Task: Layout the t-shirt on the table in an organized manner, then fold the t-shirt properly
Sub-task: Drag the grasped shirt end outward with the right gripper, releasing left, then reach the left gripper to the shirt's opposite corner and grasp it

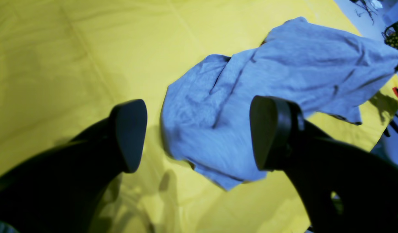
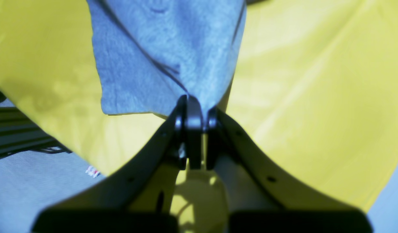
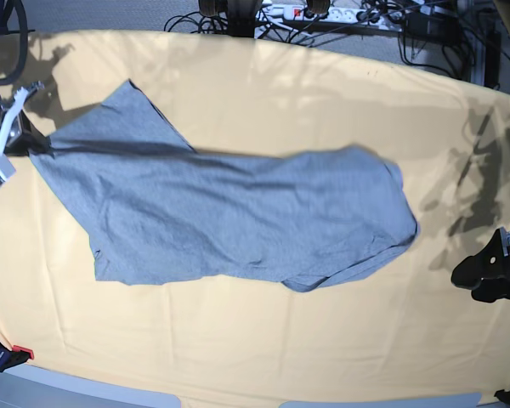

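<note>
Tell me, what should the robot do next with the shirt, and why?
Probably bring the open left gripper down onto the near end of the shirt and pinch it. The right gripper is shut on the far edge, but the shirt lies crumpled on the table, and the left fingers stand wide apart above it, holding nothing. Two grips could pull it flat.

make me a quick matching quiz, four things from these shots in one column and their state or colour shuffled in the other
Things:
1. t-shirt
2. table
3. left pincer
4. right pincer

States:
A. yellow-orange cloth cover
B. shut on a shirt edge
C. blue, spread but crumpled
D. open, holding nothing

Pairs: 1-C, 2-A, 3-D, 4-B
</note>
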Tool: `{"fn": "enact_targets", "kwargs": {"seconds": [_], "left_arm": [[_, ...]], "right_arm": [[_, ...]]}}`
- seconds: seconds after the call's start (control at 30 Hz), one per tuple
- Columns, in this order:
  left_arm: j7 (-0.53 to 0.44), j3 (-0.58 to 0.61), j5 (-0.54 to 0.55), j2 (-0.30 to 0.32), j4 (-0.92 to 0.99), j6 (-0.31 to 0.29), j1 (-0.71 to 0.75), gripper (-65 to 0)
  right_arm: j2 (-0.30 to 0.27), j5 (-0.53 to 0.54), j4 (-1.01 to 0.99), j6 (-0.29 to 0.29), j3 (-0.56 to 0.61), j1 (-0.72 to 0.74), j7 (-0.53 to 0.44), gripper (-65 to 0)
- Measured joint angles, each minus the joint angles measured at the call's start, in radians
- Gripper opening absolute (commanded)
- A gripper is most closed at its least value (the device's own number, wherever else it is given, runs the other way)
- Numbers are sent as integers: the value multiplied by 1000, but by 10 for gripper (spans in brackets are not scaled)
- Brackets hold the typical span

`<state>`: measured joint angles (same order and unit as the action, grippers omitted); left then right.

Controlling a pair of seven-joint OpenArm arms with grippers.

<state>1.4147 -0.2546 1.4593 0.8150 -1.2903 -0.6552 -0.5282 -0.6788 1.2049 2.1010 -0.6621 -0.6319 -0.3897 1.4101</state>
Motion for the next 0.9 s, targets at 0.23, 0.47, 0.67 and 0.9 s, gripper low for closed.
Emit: {"fn": "enact_targets", "kwargs": {"seconds": [0.23,0.47,0.67,0.9], "left_arm": [[-3,0,0,8,-105,18,138,-156],[-5,-27,2,5,-259,18,398,-156],[-8,-246,4,-77,-383,13,604,-156],[0,-487,-37,-315,-380,22,764,-156]], "right_arm": [[10,90,0,3,-12,-108,2,-650],[9,90,0,-5,-12,-99,2,-650],[9,94,0,-5,-12,-101,1,-650],[9,94,0,-5,-12,-101,1,-650]]}}
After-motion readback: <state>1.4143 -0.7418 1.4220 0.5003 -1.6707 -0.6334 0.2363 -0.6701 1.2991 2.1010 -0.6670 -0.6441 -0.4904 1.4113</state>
